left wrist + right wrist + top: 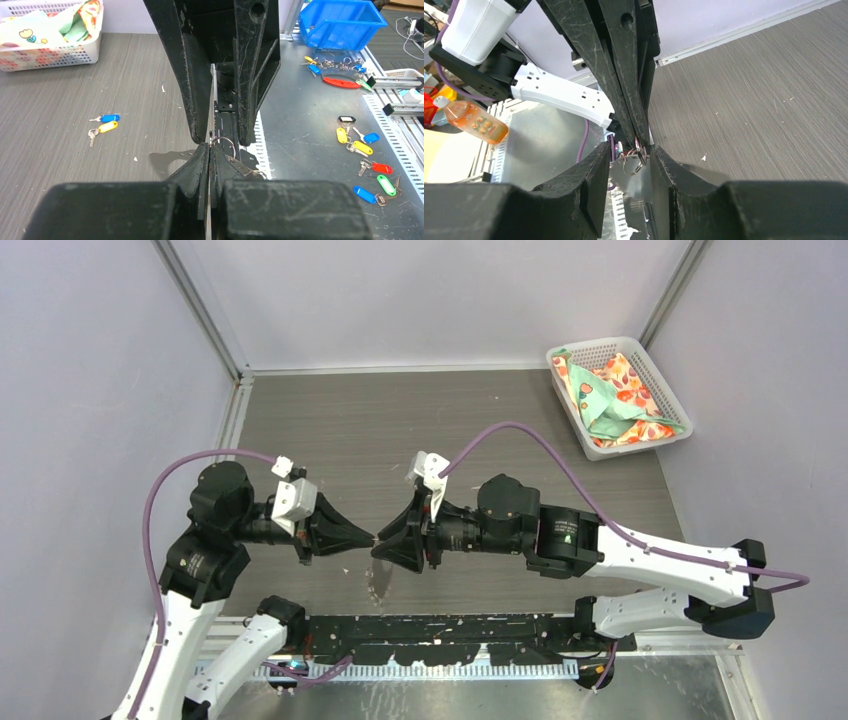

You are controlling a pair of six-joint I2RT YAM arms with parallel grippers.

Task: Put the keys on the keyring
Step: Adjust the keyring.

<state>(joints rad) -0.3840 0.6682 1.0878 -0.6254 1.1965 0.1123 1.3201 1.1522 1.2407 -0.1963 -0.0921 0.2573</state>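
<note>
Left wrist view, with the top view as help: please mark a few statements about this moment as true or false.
1. The left gripper is wide open. False: its fingers are pressed together, with the keyring at their tips.
2. The left gripper and the right gripper meet tip to tip. True.
3. The keys lie on the table, apart from the keyring. True.
4. The basket is empty. False: patterned cloth lies in it.
5. The yellow key already hangs on the keyring. False: both keys lie on the table.
</note>
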